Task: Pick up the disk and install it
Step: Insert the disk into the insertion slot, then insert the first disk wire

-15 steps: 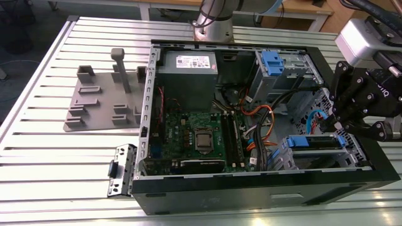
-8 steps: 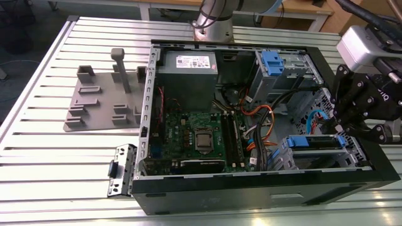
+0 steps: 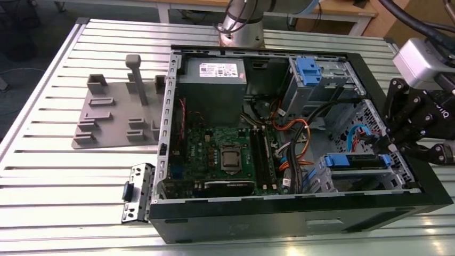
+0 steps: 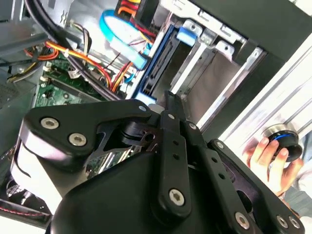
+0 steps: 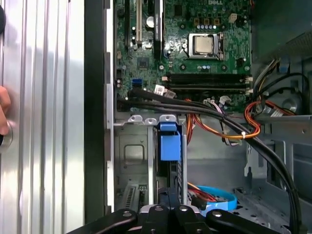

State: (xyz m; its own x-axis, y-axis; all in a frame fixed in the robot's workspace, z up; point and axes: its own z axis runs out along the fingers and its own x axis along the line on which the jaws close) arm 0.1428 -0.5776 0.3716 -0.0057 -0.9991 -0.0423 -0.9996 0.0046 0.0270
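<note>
The disk (image 3: 359,161) sits on edge in the drive bay at the near corner of the open computer case (image 3: 284,213), on the exterior view's right, with blue rails showing at both ends. In the second wrist view the disk (image 4: 155,73) shows as a dark slab with a blue rail. In the first wrist view the disk (image 5: 169,144) is edge-on under its blue tab. My gripper (image 3: 393,143) hangs over the bay's outer end. Its fingers (image 5: 156,210) stand shut, close beside the disk's edge. The gripper (image 4: 168,97) points into the bay.
A grey slotted stand (image 3: 114,114) is on the slatted table (image 3: 57,176), left of the case. Inside are a grey power supply box (image 3: 211,88), the motherboard (image 3: 220,154), orange and black cables (image 3: 299,133) and an upper cage with a blue latch (image 3: 307,69). A hand (image 4: 265,151) rests beside the case.
</note>
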